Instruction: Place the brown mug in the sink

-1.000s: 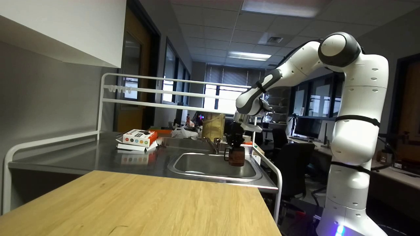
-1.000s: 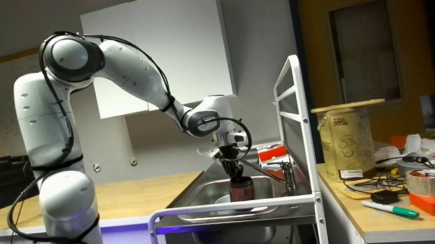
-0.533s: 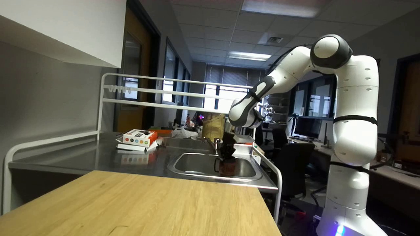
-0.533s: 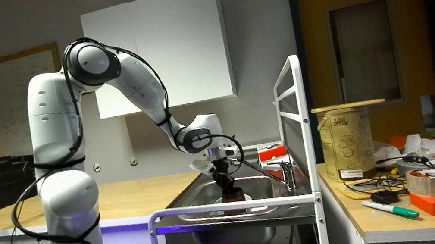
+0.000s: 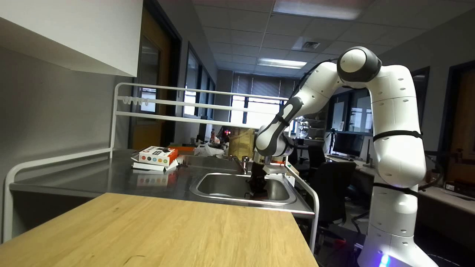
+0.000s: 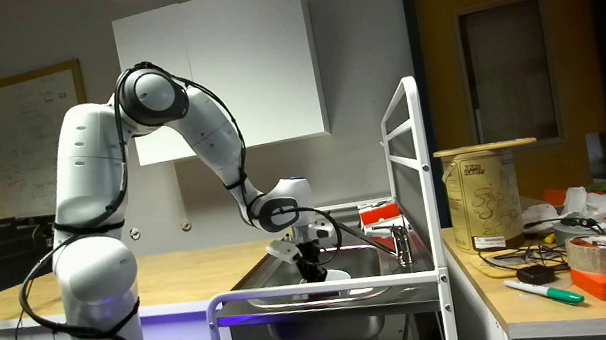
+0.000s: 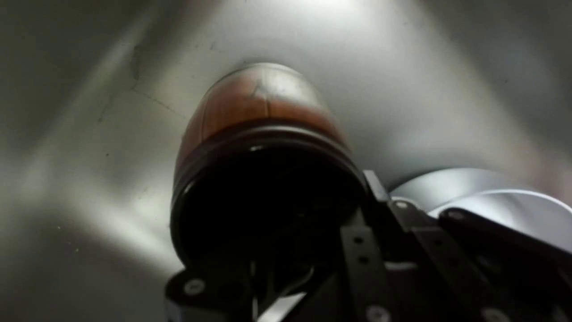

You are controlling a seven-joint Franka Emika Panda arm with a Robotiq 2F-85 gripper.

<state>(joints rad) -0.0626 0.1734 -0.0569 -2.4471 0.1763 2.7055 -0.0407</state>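
Observation:
The brown mug point(image 7: 268, 105) is inside the sink point(image 7: 111, 147), its dark opening facing the wrist camera. My gripper point(image 7: 366, 201) is shut on the mug's rim at the right, one finger outside the wall and one inside. I cannot tell whether the mug's base touches the sink bottom. In an exterior view the gripper point(image 5: 257, 185) reaches down into the basin, with the sink rim point(image 5: 200, 191) around it, and the mug is a dark shape low in it. In another exterior view the gripper point(image 6: 313, 275) is above a white rail that hides most of the mug.
A white round dish point(image 7: 460, 183) lies in the sink beside the mug; it also shows in an exterior view point(image 6: 338, 274). A faucet point(image 6: 402, 245) stands at the sink's edge. A white rail point(image 6: 321, 287) borders the counter. The wooden tabletop point(image 5: 167, 230) adjoins the counter.
The gripper and the mug have moved down into the sink basin and a little sideways. The mug has gone from rim height to low in the basin, mostly out of sight behind the rail.

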